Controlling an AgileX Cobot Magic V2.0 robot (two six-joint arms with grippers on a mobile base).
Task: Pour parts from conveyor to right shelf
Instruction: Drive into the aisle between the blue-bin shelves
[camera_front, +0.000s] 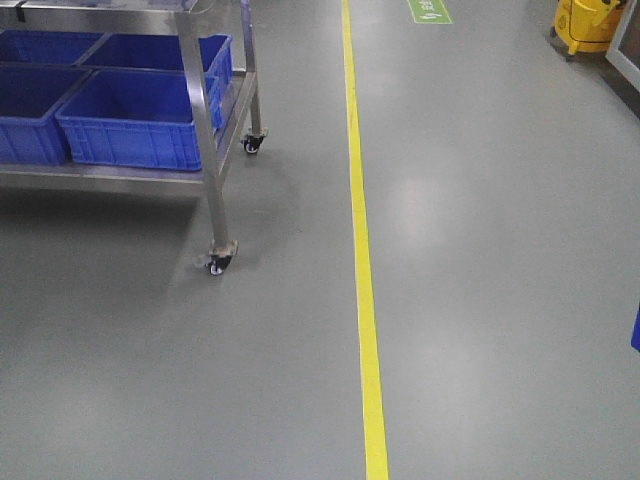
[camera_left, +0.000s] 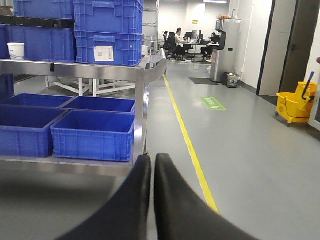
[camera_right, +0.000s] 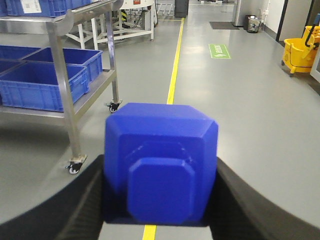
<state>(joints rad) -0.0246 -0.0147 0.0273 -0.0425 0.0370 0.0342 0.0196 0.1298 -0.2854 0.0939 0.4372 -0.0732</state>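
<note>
A bright-blue block (camera_right: 160, 145) with a raised knob facing the camera fills the right wrist view. My right gripper (camera_right: 161, 172) is shut on it, one black finger on each side, above the grey floor. In the left wrist view my left gripper (camera_left: 153, 159) is shut with its black fingers together and nothing between them. The conveyor is out of view. A stainless-steel rack (camera_front: 215, 130) on castors stands to the left, and I cannot tell whether it is the right shelf. Neither gripper shows in the front view.
Large blue bins (camera_front: 130, 125) sit on the rack's lower level, with more stacked on top (camera_left: 107, 30). A yellow floor line (camera_front: 362, 280) runs ahead beside the rack's castor (camera_front: 215, 262). A yellow mop bucket (camera_left: 295, 105) stands far right. People sit at desks in the distance.
</note>
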